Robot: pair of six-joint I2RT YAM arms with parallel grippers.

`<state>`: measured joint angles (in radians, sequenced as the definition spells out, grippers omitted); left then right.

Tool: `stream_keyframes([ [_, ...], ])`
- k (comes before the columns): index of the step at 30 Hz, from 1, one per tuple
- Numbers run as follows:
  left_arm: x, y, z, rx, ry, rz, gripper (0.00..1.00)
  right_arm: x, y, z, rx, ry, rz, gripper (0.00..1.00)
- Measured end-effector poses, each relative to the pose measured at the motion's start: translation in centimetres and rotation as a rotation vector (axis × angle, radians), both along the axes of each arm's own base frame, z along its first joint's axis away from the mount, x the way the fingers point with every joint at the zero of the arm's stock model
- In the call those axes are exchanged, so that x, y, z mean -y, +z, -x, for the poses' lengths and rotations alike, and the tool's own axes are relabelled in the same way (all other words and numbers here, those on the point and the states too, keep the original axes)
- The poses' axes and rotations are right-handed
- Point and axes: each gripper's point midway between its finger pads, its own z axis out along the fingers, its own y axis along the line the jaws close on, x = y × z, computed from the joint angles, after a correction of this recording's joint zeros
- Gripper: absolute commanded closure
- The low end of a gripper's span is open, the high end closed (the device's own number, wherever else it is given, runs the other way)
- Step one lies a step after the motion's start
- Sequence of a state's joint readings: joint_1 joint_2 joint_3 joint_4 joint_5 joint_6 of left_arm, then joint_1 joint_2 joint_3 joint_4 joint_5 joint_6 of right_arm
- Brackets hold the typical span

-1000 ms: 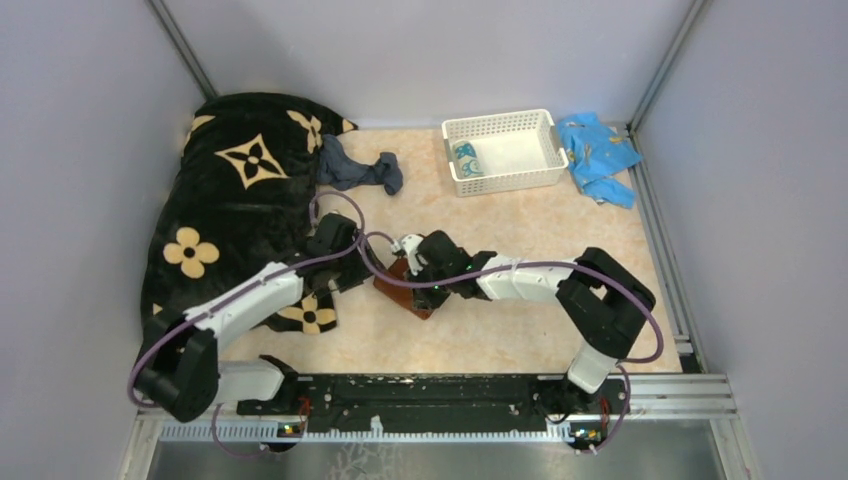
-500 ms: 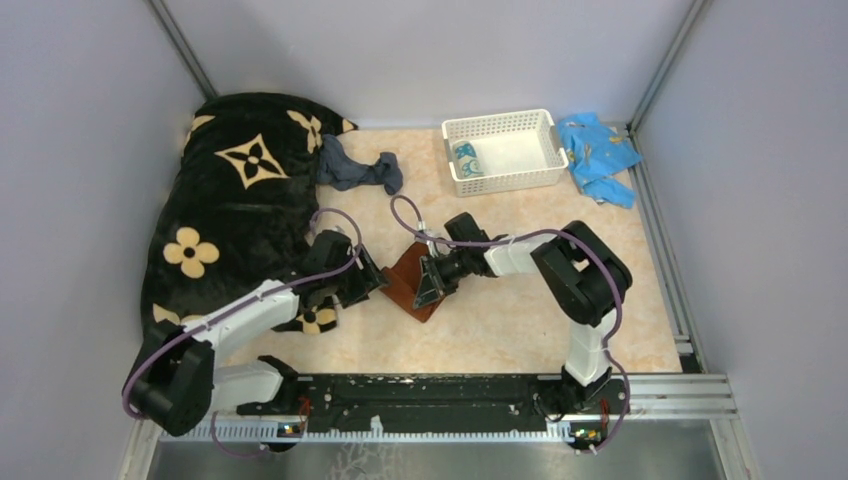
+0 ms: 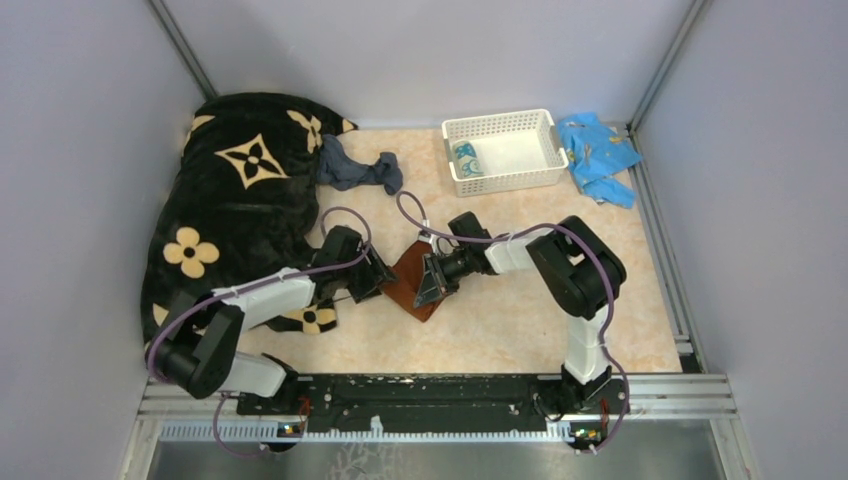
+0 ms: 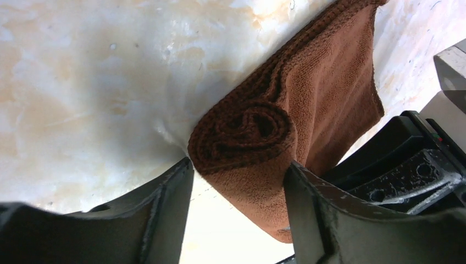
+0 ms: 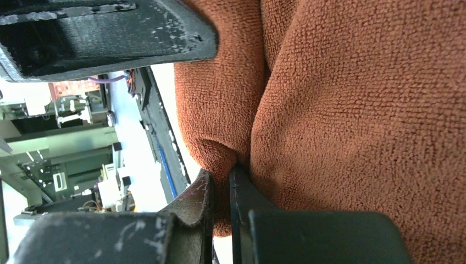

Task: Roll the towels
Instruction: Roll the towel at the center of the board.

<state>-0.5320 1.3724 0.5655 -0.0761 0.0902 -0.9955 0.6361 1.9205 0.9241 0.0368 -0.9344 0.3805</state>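
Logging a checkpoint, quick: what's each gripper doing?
Left gripper: open, straddling the rust-brown towel's rolled end.
Right gripper: shut on a fold of that towel.

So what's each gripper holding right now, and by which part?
The right gripper pinches a fold of the rust-brown towel; the left gripper brackets its rolled end, whether squeezing cannot be told.

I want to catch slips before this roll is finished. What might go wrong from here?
1. The rolled end of the rust-brown towel sits only at the tips of the left gripper, whose jaws are apart, so it may slip out and uncoil.
2. The right gripper pinches only a thin fold of the cloth. A pull could lose that hold or drag the unrolled part askew.
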Motion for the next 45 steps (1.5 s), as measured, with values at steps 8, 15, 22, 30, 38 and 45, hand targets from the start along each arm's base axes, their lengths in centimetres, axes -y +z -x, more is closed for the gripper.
stream_keyframes([
  [8,1.1,-0.5,-1.4,-0.013,-0.006,0.004,0.52,0.3,0.6,-0.2,0.108,-0.038,0.087,0.7],
  [15,1.4,-0.8,-1.5,-0.028,-0.025,0.003,0.53,1.4,1.6,-0.1,0.45,-0.077,0.353,0.45],
  [22,1.5,-0.8,-1.5,-0.035,-0.042,-0.013,0.52,2.1,3.9,0.2,0.798,-0.061,0.54,0.4],
  [30,1.5,-0.8,-1.4,-0.039,-0.05,-0.027,0.5,-0.5,5.6,1.8,1.091,0.037,0.587,0.38],
  [38,1.5,-0.8,-1.4,-0.036,-0.059,-0.038,0.49,-1.2,0.7,1.7,1.222,0.154,0.769,0.41],
  [45,1.4,-0.7,-1.4,-0.034,-0.06,-0.044,0.46,-0.9,0.1,0.8,1.282,0.13,0.85,0.5],
])
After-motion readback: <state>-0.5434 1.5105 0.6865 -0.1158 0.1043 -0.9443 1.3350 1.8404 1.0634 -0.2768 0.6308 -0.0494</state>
